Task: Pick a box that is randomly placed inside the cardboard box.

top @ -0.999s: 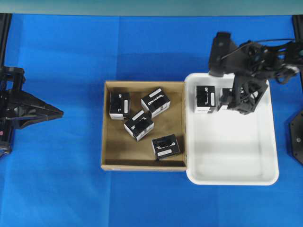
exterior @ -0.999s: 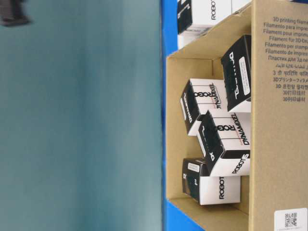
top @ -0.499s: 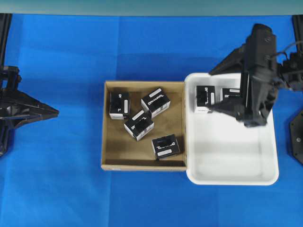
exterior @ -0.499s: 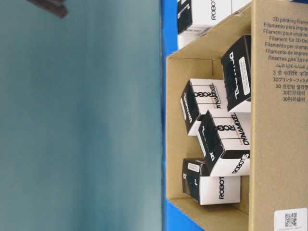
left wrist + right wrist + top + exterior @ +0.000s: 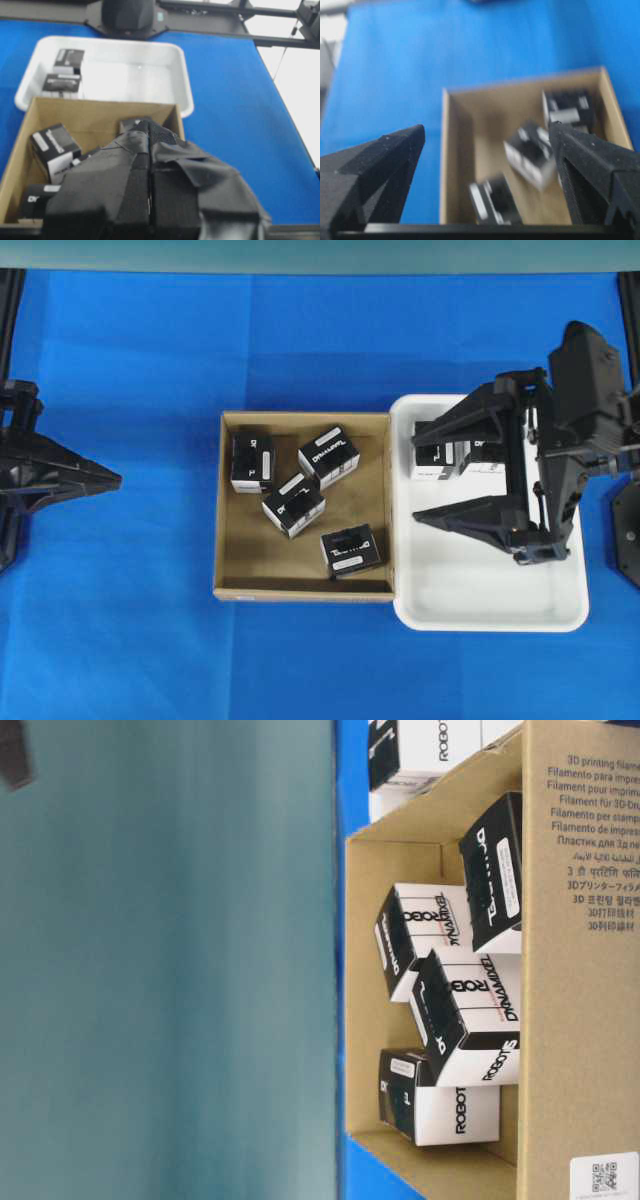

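Overhead view, landmark: the shallow square brown cardboard box (image 5: 305,506) on the blue table cloth (image 5: 130,620); four small black cartons with white labels lie loose inside it
Cartons in the cardboard box: one (image 5: 252,462) in the far-left corner; one (image 5: 329,454) just right of it, near the far wall; one (image 5: 293,504) at the middle, touching or nearly touching both; one (image 5: 350,549) near the right wall, apart from the rest
White rounded plastic tray (image 5: 490,605): touching the cardboard box's right wall; two more black cartons (image 5: 436,451) sit side by side at its far end, partly hidden by the right arm
Right gripper (image 5: 418,480): above the tray, fingers spread wide and empty, tips pointing toward the cardboard box; nothing between them
Left gripper (image 5: 112,480): well left of the cardboard box, over bare cloth; fingers pressed together, holding nothing
Table-level view: the cardboard box's printed wall hides part of the cartons
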